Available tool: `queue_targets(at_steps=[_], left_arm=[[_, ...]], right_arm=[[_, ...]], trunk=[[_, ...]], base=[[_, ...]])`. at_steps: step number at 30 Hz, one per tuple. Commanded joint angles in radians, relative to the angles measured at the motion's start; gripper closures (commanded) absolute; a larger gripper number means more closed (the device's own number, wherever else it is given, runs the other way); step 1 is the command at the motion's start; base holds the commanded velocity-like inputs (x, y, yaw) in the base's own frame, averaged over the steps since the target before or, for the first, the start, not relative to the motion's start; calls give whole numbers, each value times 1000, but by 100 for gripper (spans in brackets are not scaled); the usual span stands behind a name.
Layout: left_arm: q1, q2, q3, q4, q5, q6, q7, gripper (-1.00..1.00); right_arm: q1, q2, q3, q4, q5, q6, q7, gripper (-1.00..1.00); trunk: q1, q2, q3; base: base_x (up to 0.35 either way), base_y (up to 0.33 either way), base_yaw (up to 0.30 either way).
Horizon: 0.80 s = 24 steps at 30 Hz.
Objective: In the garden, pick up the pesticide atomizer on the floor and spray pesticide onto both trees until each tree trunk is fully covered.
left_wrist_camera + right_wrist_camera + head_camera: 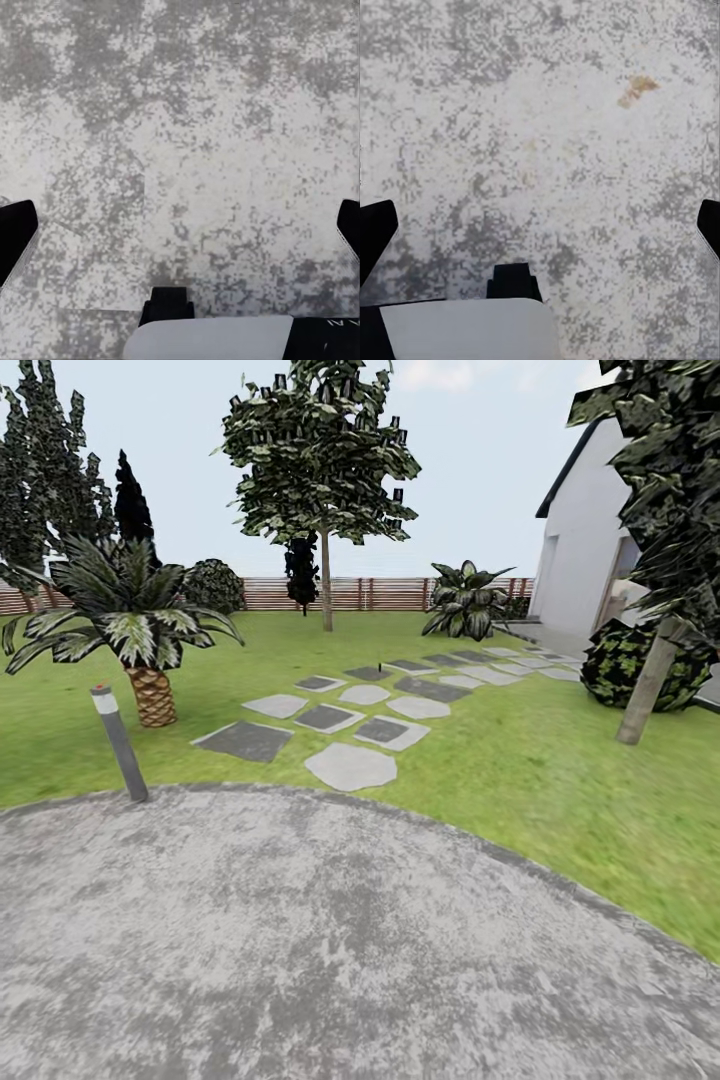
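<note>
Two tall trees stand on the lawn. One trunk rises at the far middle under a broad canopy. The other trunk leans at the right, in front of a round shrub. A tiny dark upright thing stands on the far stepping stones; it is too small to tell whether it is the pesticide atomizer. My left gripper hangs open over mottled grey paving, its black fingers wide apart and holding nothing. My right gripper is open the same way over the same paving.
Grey round paving lies directly ahead, then lawn. A short bollard lamp and a palm stand at the left. Stepping stones lead away to the right. A slat fence closes the back, and a house stands at the right.
</note>
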Motion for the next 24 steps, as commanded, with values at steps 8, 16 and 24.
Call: queue_targets(at_steps=[8,16,24], left_arm=[[-1,0,0,0,0,0,0,-100],[-1,0,0,0,0,0,0,-100],[-1,0,0,0,0,0,0,-100]], right_arm=[[0,0,0,0,0,0,0,-100],[0,0,0,0,0,0,0,-100],[0,0,0,0,-1,1,0,-100]], trunk=[[0,0,0],[0,0,0],[0,0,0]], base=[[350,0,0],[350,0,0],[350,0,0]])
